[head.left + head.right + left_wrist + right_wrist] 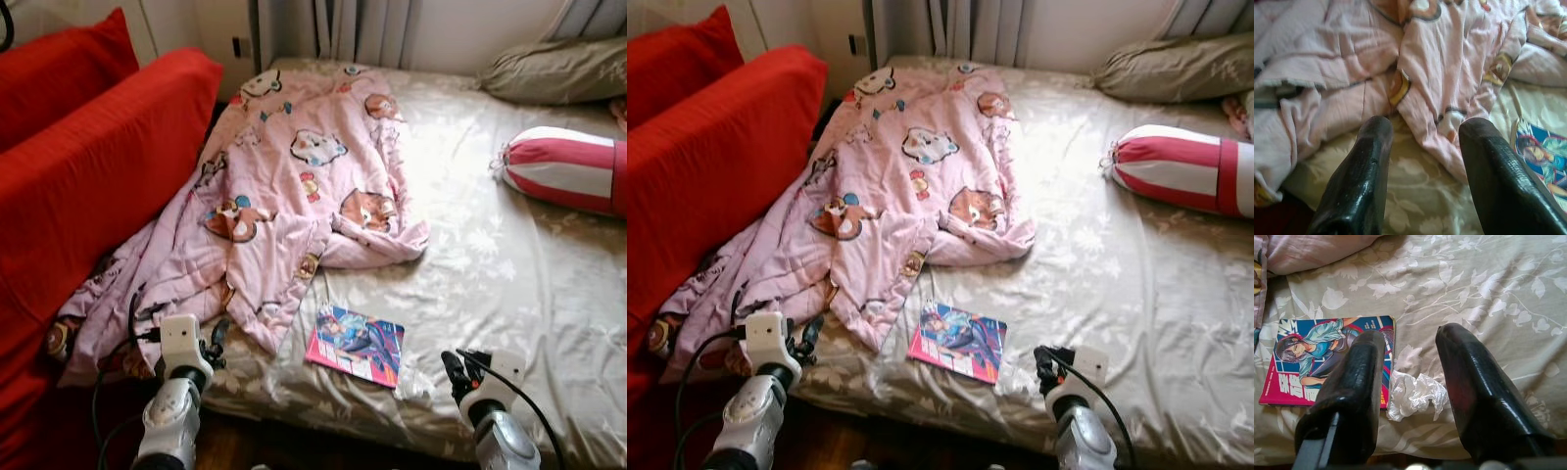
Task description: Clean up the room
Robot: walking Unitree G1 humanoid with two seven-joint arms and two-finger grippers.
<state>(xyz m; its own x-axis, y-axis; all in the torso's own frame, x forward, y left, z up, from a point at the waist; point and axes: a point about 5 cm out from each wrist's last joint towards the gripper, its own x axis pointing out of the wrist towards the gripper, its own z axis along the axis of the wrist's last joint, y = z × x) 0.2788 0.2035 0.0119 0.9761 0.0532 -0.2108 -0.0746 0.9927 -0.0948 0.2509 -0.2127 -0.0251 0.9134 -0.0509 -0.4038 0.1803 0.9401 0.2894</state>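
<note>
Crumpled tissue is lying on the floral bedsheet at the near edge of the bed, touching the comic book at that book's 3 o'clock side. The right gripper is hovering well above the bed with its fingers spread and nothing between them, the wad showing through the gap. The left gripper is likewise released and empty, pointing at the hem of the pink cartoon-print quilt, which is sprawling from the bed's 11 o'clock corner down toward 7 o'clock against the red sofa. A red-and-white striped bolster is resting at 2 o'clock, with an olive pillow beyond it at 1 o'clock.

Judging from here, the left-hand finger of the right gripper is overlapping the book's cover, so lowering and closing may be pinching the cover along with the tissue, or bunching the loose sheet. The tissue is light and could be slipping off the edge if nudged.

The cover is carrying white lettering on its pink margin, too small to read.
</note>
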